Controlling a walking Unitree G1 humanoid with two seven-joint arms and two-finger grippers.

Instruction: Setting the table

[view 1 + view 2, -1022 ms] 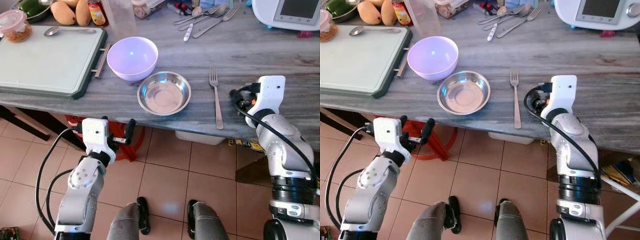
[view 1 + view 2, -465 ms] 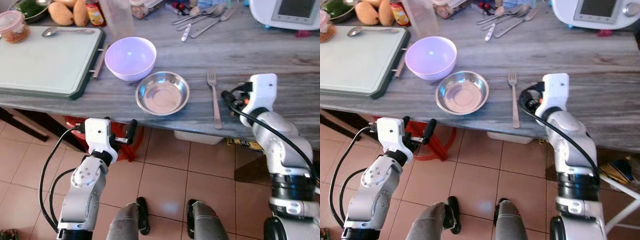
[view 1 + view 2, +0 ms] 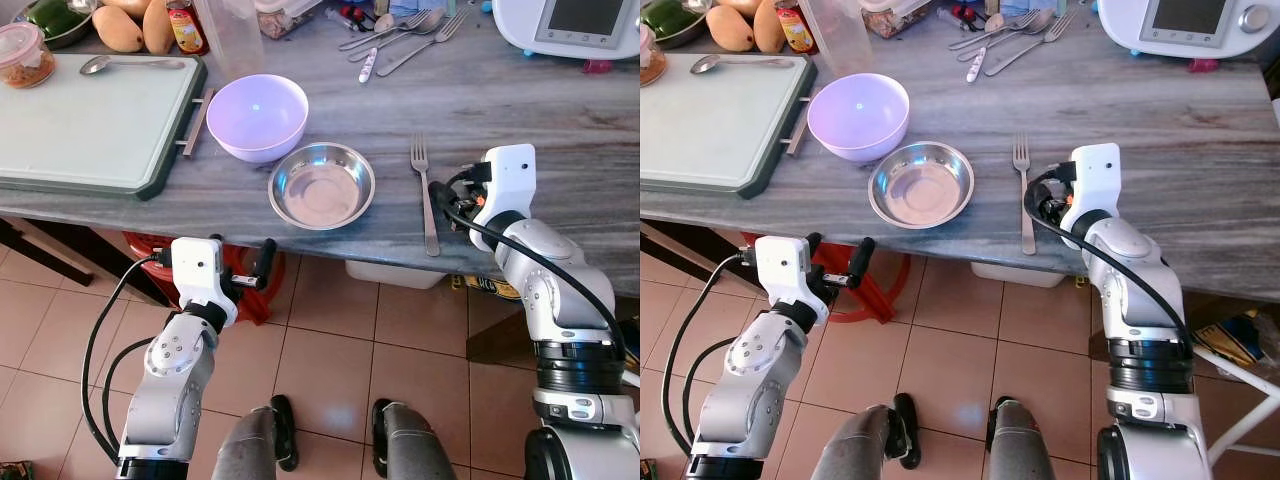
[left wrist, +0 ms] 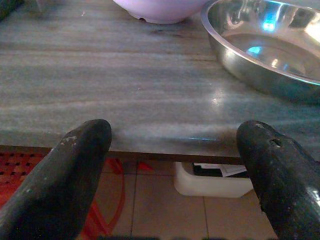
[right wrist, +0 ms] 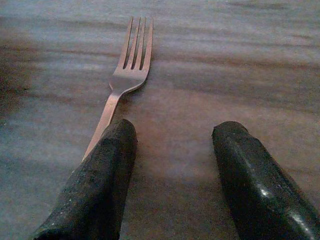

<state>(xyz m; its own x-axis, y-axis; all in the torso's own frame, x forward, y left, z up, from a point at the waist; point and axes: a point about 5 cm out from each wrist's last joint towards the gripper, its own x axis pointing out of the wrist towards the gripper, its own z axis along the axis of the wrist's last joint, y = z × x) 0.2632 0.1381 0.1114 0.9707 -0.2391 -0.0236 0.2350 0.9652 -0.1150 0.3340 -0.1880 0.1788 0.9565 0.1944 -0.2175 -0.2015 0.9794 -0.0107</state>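
Right end effector (image 5: 172,175) hovering at the fork (image 3: 425,190), fingers parted and empty.
Head views: the fork lies on the desk (image 3: 560,130) just right of the steel bowl (image 3: 321,184), long axis front-to-back, tines away from the robot, like a place setting. Left wrist view: left end effector (image 4: 172,175) wide apart before the desk edge. Right wrist view: one finger overlaps the fork's handle.

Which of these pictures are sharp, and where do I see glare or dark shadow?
Left eye view: sharp and evenly lit, with a small light spot inside the purple bowl. Left wrist view: blue-white glare on the steel bowl; the left claw fingers are near and soft. Right wrist view: dimmer, with shadow at one edge of the table; the fork is clear beside the open right claw.
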